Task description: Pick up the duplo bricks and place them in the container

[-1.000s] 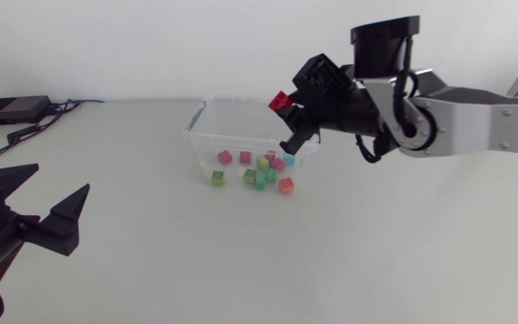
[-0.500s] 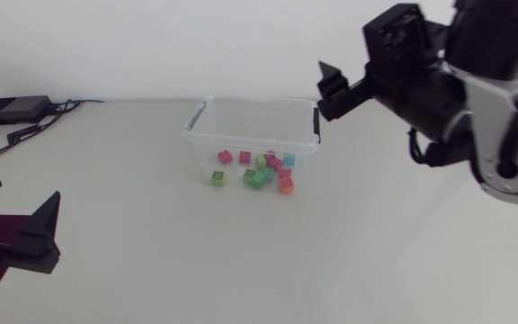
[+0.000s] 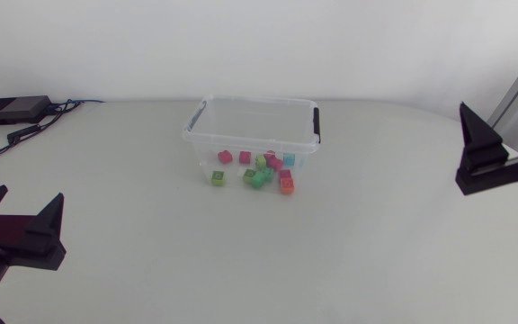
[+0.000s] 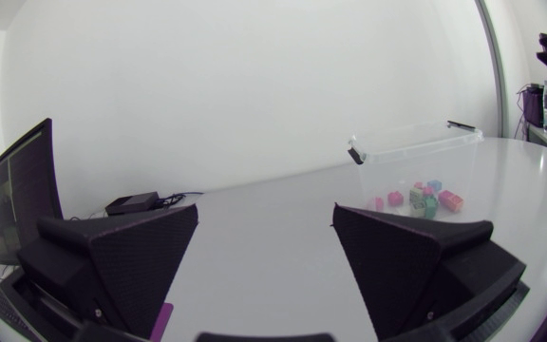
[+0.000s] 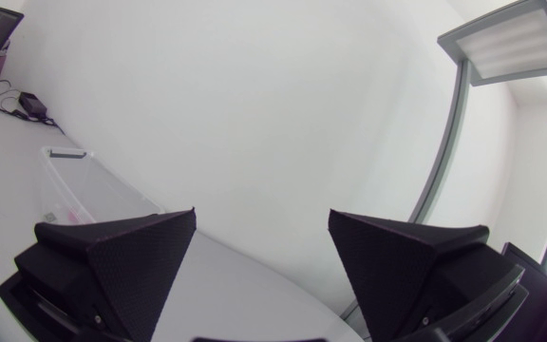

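Clear plastic container (image 3: pixel 251 99) with black clips on its two short sides stands on the white table (image 3: pixel 241 265), towards the far edge and about midway between the left and right edges. Inside it, on the bottom, lies a loose heap of small toy bricks (image 3: pixel 260 171) in pink, green, red and blue, gathered toward the near wall. Seen from above, no brick lies on the table outside the container. The left gripper (image 4: pixel 266 211) is near the table's front left corner, well apart from the container, its two black wedge fingers spread wide with nothing between them. The right gripper (image 5: pixel 262 217) is by the right edge of the table, also well apart from the container, its fingers likewise spread and holding nothing. At the far left corner sits a small black box (image 3: pixel 12 110) with dark cables (image 3: pixel 57 112) running from it.
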